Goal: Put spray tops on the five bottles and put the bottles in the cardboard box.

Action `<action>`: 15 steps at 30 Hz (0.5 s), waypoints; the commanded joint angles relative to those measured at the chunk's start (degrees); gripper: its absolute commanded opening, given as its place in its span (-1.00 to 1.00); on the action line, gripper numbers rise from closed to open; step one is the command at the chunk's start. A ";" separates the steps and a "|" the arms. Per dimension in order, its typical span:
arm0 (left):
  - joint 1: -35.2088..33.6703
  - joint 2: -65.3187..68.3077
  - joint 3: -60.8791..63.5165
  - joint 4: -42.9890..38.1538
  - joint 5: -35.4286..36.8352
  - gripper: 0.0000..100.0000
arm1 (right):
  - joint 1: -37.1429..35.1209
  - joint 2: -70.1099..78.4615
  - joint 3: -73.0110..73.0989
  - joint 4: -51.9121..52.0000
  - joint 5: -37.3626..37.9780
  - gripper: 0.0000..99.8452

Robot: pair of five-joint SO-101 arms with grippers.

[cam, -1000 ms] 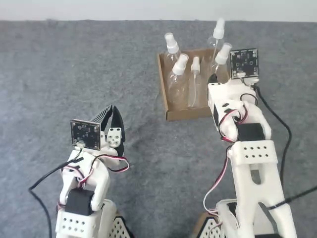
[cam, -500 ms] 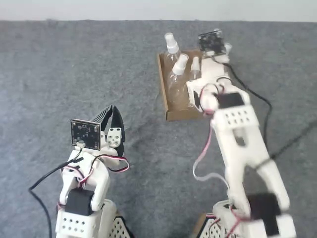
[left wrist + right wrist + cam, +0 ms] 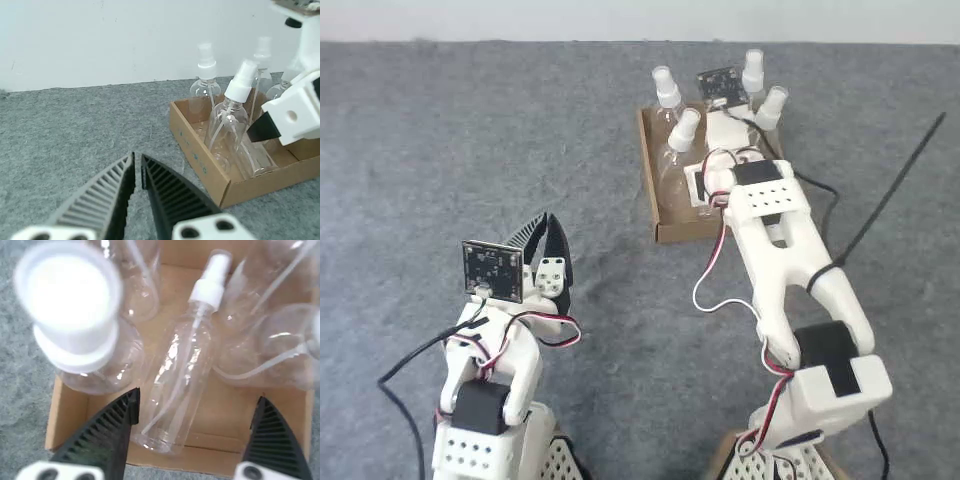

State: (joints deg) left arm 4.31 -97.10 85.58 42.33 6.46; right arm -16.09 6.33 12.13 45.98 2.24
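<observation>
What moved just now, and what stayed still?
The right arm swung across and stretched over the cardboard box; the right end effector is open above the lying bottle. The left end effector, box and other bottles stayed put.

The bottles [image 3: 175, 385] are clear, with white spray tops [image 3: 685, 122]. The box [image 3: 695, 231] is brown. The counter [image 3: 470, 130] is speckled grey. The arms [image 3: 790, 260] are white, with black ribbed fingers [image 3: 172, 195] and a black cable [image 3: 891, 188].
</observation>
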 commanded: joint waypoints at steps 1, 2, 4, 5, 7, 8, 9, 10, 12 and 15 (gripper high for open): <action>-0.26 -0.70 -0.48 -1.32 0.18 -0.98 | -1.01 -0.84 -3.87 -0.04 0.53 -0.39; -0.26 -0.70 -0.48 -1.32 0.18 -0.98 | -1.10 -0.84 -3.87 -0.04 0.53 -0.39; -0.26 -0.70 -0.48 -1.32 0.18 -0.98 | -0.92 -1.36 -3.87 -0.04 0.53 -0.39; -0.26 -0.70 -0.48 -1.32 0.18 -0.98 | -0.75 -1.54 -3.87 0.04 0.62 -0.39; -0.26 -0.70 -0.48 -1.32 0.18 -0.98 | 0.04 -1.80 -4.31 0.48 0.62 -0.39; -0.26 -0.70 -0.48 -1.32 0.18 -0.98 | 0.40 -2.07 -4.31 0.57 0.62 -0.39; -0.26 -0.70 -0.48 -1.32 0.18 -0.98 | 0.66 -2.24 -4.31 0.57 0.70 -0.39; -0.26 -0.70 -0.48 -1.32 0.18 -0.98 | 1.19 -2.42 -4.31 0.75 0.70 -0.39; -0.26 -0.70 -0.48 -1.32 0.18 -0.98 | 2.15 -2.77 -4.75 1.98 0.70 -0.39; -0.26 -0.70 -0.48 -1.32 0.18 -0.98 | 2.95 -4.35 -4.75 2.51 0.88 -0.39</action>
State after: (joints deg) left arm 4.31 -97.10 85.58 42.33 6.46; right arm -14.59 6.33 11.52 47.56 2.24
